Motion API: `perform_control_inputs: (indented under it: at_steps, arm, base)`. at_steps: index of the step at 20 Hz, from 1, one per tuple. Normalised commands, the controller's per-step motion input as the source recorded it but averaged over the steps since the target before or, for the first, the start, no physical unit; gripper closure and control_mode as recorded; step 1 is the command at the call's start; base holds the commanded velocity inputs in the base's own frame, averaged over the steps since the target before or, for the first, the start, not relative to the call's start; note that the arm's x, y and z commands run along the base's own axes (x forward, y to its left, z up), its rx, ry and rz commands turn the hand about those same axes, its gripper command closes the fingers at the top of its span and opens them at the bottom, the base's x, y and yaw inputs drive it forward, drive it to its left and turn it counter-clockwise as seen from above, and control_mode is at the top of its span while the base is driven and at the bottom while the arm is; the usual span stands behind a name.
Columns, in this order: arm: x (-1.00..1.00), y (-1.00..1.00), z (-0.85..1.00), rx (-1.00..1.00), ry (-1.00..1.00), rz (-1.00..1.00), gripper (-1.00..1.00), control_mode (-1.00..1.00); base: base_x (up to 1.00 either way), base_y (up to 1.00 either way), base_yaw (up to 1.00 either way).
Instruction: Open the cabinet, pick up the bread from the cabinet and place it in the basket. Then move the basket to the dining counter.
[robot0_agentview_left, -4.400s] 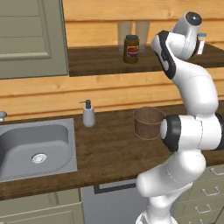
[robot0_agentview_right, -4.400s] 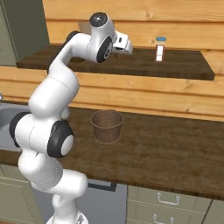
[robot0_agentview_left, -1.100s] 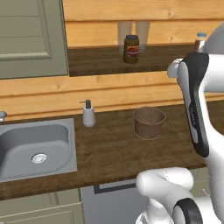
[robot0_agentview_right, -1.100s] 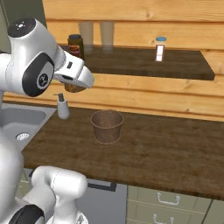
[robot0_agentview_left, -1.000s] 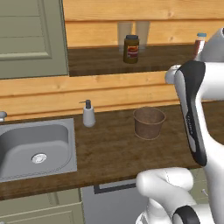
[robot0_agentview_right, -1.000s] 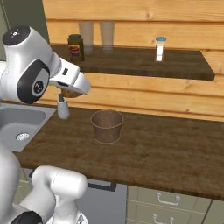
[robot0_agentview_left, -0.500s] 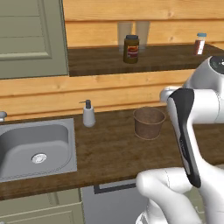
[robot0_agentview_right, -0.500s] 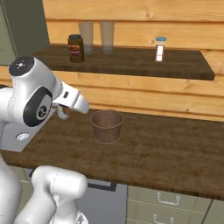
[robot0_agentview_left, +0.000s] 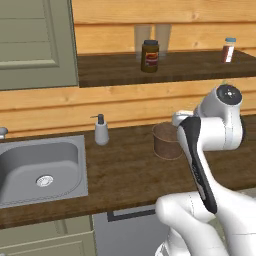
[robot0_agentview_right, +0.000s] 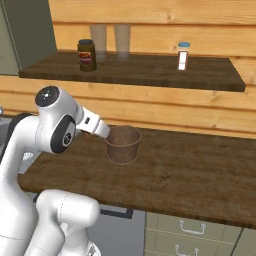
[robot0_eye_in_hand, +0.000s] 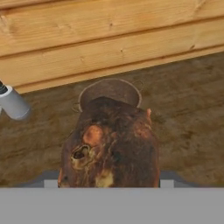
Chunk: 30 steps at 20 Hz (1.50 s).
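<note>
Hand view shows the bread (robot0_eye_in_hand: 109, 146), a dark, crusty brown loaf, large in the foreground and carried by the gripper, whose fingertips are hidden beneath the loaf, so how wide they stand cannot be read directly. Just beyond the loaf sits the basket (robot0_eye_in_hand: 110, 91), its round rim and dark hollow partly covered by the bread's far end. From the right base view the basket (robot0_agentview_right: 123, 144) stands upright on the wooden worktop (robot0_agentview_right: 190, 170), and the arm's white wrist reaches toward its rim from the sink side, the gripper (robot0_agentview_right: 106, 135) itself being too hidden to make out. In the left base view the arm's bulky white links stand in front of the basket (robot0_agentview_left: 166, 142) and cover its right side. To the basket's left on the same worktop is the soap dispenser (robot0_agentview_left: 101, 131), well apart from it, and farther left the steel sink (robot0_agentview_left: 41, 168). Above the basket runs the dark wooden shelf (robot0_agentview_right: 135, 67), carrying the dark jar (robot0_agentview_right: 87, 55) with a label, two glasses (robot0_agentview_right: 107, 40) behind it, and a small white bottle (robot0_agentview_right: 183, 55) with a blue cap. Up and left of the basket hangs the grey-green cabinet door (robot0_agentview_left: 37, 44).
</note>
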Motion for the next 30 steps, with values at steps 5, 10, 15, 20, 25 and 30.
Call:
perform_control_inputs:
  at_steps: [5,10,15,20,25,30]
  arm:
    - [0.74,0.0,-0.3,0.0,0.0,0.0,1.0,-1.0]
    - [0.41,-0.1,-0.32,0.0,0.0,0.0,1.0,-1.0]
    - [0.1,-0.2,-0.35,0.0,0.0,0.0,1.0,-1.0]
    - [0.29,-0.06,-0.27,0.0,0.0,0.0,1.0,-1.0]
    - [0.3,-0.01,-0.24,0.0,0.0,0.0,1.0,-1.0]
    - [0.18,-0.08,-0.15,0.01,0.0,0.0,1.0,-1.0]
  base:
    - [0.0,0.0,0.0]
    - [0.0,0.0,0.0]
    - [0.0,0.0,0.0]
    - [0.0,0.0,0.0]
    - [0.0,0.0,0.0]
    - [0.0,0.0,0.0]
